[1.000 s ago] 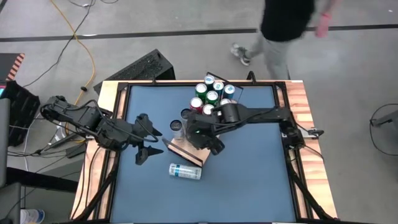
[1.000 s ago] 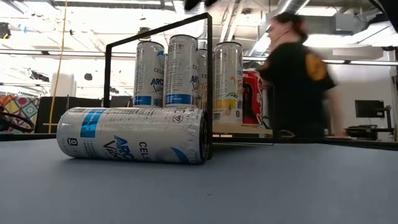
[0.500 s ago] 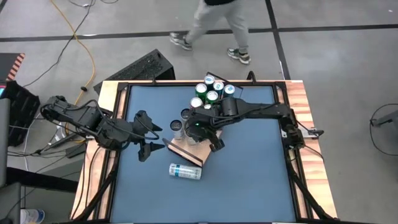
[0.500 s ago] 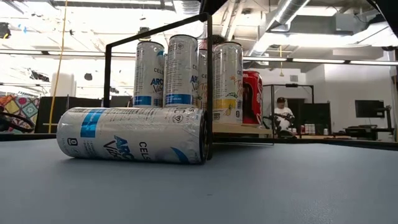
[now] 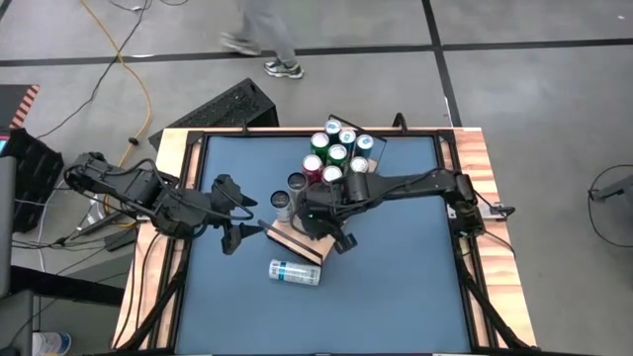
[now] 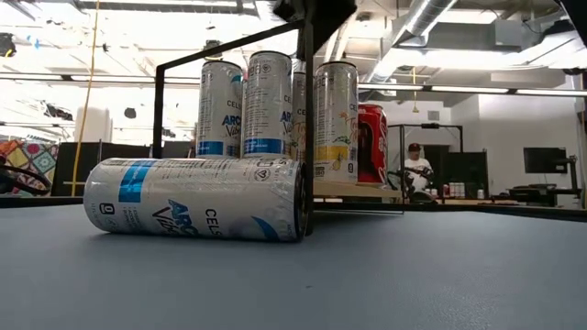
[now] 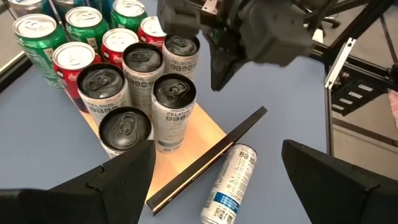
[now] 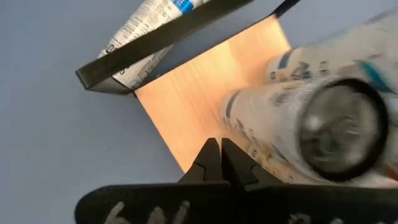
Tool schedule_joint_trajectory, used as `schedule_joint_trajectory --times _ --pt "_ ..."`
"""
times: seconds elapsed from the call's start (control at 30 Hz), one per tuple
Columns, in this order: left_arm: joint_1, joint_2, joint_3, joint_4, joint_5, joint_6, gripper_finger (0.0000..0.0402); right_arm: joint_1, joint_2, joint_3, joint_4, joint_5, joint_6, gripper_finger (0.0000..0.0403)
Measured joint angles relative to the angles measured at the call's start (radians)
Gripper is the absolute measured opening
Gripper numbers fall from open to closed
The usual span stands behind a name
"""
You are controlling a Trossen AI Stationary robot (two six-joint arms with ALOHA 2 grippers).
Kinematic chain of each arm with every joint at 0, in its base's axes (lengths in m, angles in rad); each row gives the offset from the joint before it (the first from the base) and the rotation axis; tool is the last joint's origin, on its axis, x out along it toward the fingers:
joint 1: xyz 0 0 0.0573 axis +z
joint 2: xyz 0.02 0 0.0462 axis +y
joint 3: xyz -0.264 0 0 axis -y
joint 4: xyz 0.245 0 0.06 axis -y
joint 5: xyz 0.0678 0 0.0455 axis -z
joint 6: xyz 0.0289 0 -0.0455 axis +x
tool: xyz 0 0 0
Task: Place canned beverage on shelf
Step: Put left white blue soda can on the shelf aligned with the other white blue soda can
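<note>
Black right pincer (image 8: 221, 163) now shut, empty | above shelf (image 8: 193, 102)

Upright cans (image 7: 155, 93) crowd the shelf (image 7: 198, 140) back, its bare front strip hemmed by the rail (image 7: 208, 158) and a fallen can (image 7: 229, 185) beyond.

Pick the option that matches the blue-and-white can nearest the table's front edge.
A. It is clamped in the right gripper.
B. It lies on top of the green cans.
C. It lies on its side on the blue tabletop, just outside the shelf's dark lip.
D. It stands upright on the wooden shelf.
C: the blue-and-white can lies flat on the blue tabletop outside the shelf, while the right gripper is shut with nothing between its fingers.
</note>
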Motion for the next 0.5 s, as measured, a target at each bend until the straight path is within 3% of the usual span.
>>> schedule_joint_trajectory --times 0.5 --pt "0.0 0.0 0.0 -0.001 -0.043 -0.01 0.0334 -0.02 0.001 -0.041 0.057 0.03 -0.019 0.0"
